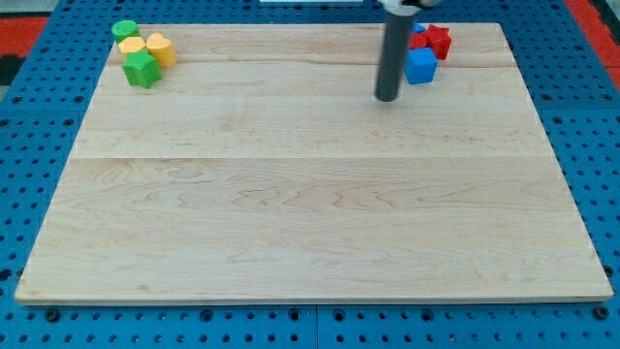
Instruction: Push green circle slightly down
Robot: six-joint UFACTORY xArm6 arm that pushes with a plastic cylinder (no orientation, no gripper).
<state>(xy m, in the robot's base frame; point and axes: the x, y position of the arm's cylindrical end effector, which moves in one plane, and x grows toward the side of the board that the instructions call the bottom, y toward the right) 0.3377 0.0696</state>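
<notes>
Green circle (124, 29) sits at the wooden board's (310, 194) top-left corner, one of four blocks there: one green star (141, 69) and two yellow blocks (161, 49) (132, 47). Top right hold two red pieces (438, 41) (418, 41) and two blue (420, 66) (419, 29). My tip (387, 97), bare rod, holds nothing, just left of the blue cube, well apart from the circle.

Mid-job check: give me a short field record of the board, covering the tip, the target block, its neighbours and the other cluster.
tip: my tip at the view's upper right, just left of the blue block
target: green circle, top-left corner of the board
neighbours: yellow block, second yellow block, green star, all clustered just below the target
other cluster: red star behind the blue block
contact: tip far from target
</notes>
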